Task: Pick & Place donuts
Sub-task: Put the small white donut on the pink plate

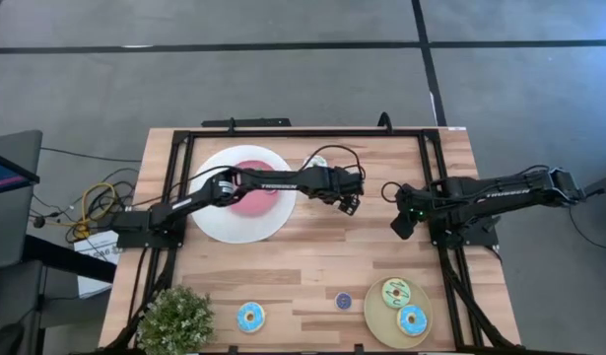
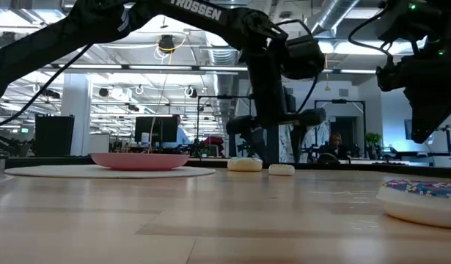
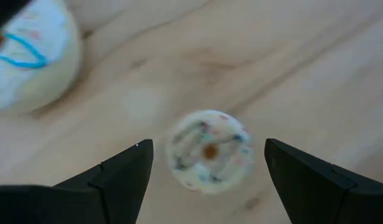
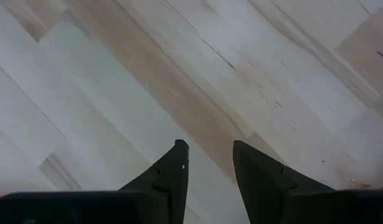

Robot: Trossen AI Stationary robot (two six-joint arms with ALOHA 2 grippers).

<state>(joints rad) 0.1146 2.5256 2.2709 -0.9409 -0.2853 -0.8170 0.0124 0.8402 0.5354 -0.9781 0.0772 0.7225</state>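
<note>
A tiny donut (image 3: 208, 152) with pale sprinkled icing lies flat on the wooden table (image 1: 312, 256), just right of the white plate with the pink centre (image 1: 238, 212). My left gripper (image 3: 208, 163) hovers above it, open, one finger on either side and neither touching. A larger cream donut (image 3: 29, 56) lies close beside it, toward the far edge. My right gripper (image 4: 210, 149) hangs open by a narrow gap over bare wood at the table's right (image 1: 404, 227), with nothing between its fingers. A light green donut (image 1: 396, 293) and a blue donut (image 1: 412, 319) lie on the tan plate (image 1: 376, 316).
Another blue donut (image 1: 250, 317) and a tiny purple donut (image 1: 343, 300) lie near the front edge. A potted plant (image 1: 174, 320) stands at the front left corner. A black frame (image 1: 303, 133) runs round the table's far part. Bare wood lies between the two grippers.
</note>
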